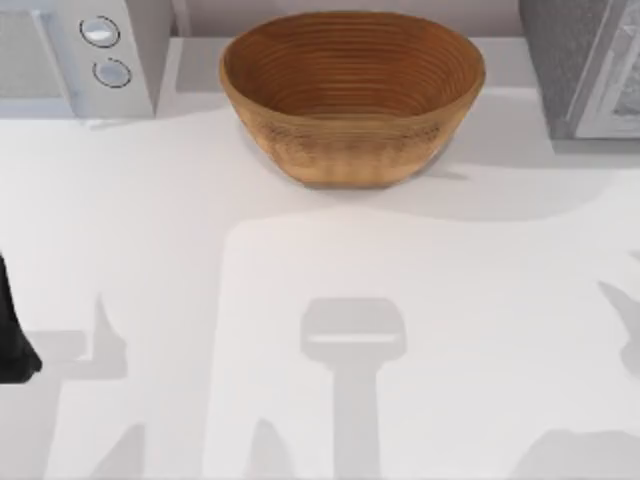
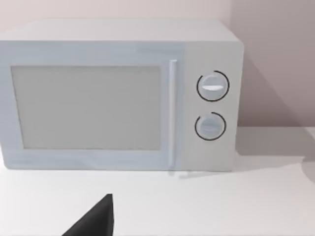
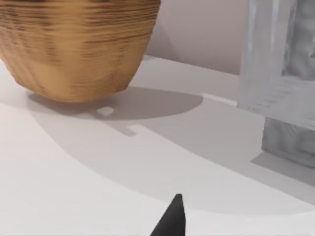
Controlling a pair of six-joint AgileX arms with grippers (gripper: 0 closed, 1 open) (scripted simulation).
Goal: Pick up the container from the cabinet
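Not much of the jaws can be made out here: one dark fingertip (image 2: pixel 96 219) of the left gripper is seen low in the left wrist view, one fingertip (image 3: pixel 172 219) of the right gripper in the right wrist view, so open or shut can't be told for either, and nothing is seen held. The left arm (image 1: pixel 12 335) is parked at the left edge of the worktop (image 1: pixel 320 330). A closed microwave (image 2: pixel 118 96) is faced by the left wrist camera, at the back left. A wooden bowl (image 1: pixel 352 95) is sat at the back centre, empty as far as can be seen. The cabinet (image 1: pixel 585 65) is at the back right, near the bowl but apart from it. The container can't be spotted; it's presumably inside the cabinet. Risk-wise, the bowl could easily be clipped by the right arm on the reach, or the cabinet frame struck if the approach is misjudged.
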